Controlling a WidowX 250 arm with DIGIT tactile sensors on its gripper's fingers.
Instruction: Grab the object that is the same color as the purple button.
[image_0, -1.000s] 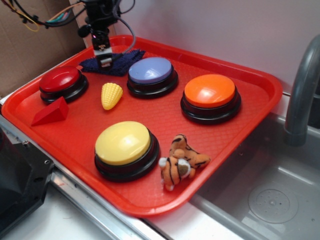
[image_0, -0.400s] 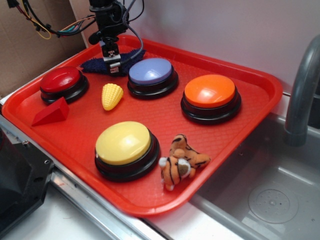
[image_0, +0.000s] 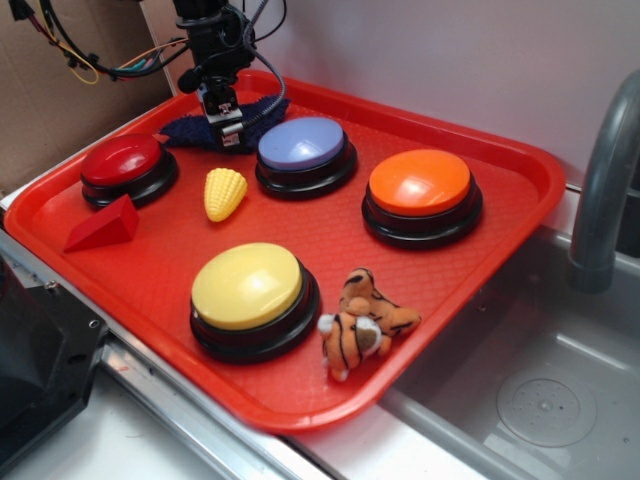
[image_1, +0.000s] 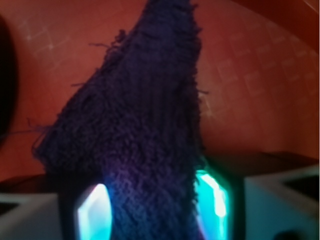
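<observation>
**Q:** What does the figure show at the rear left of the red tray (image_0: 520, 165)?

**A:** The gripper (image_0: 231, 131) is closing on the dark navy-purple rag (image_0: 262, 109). In the wrist view the terry cloth (image_1: 145, 135) runs down between the two lit fingers (image_1: 212, 197), bunched there and trailing onto the tray floor. The rag sits at the tray's back edge, just beside the purple button (image_0: 302, 143), whose lavender dome it roughly matches in hue.

**Q:** How is the step in hand best done?

**A:** As a judgement: the fingers are still closing, so a straight vertical lift is called for once they grip, slow enough that the soft pile does not slip free, and clear of the purple button's dome. The pinch seems set to hold a fold, not the whole cloth; a drooping tail could drag on the button.

**Q:** What is the count of items?

**A:** Four buttons: one purple, one red button (image_0: 122, 160), one orange button (image_0: 419, 184), one yellow button (image_0: 246, 286). One rag, one toy corn cob (image_0: 224, 192), one red wedge block (image_0: 103, 224), one plush tiger (image_0: 362, 324).
</observation>
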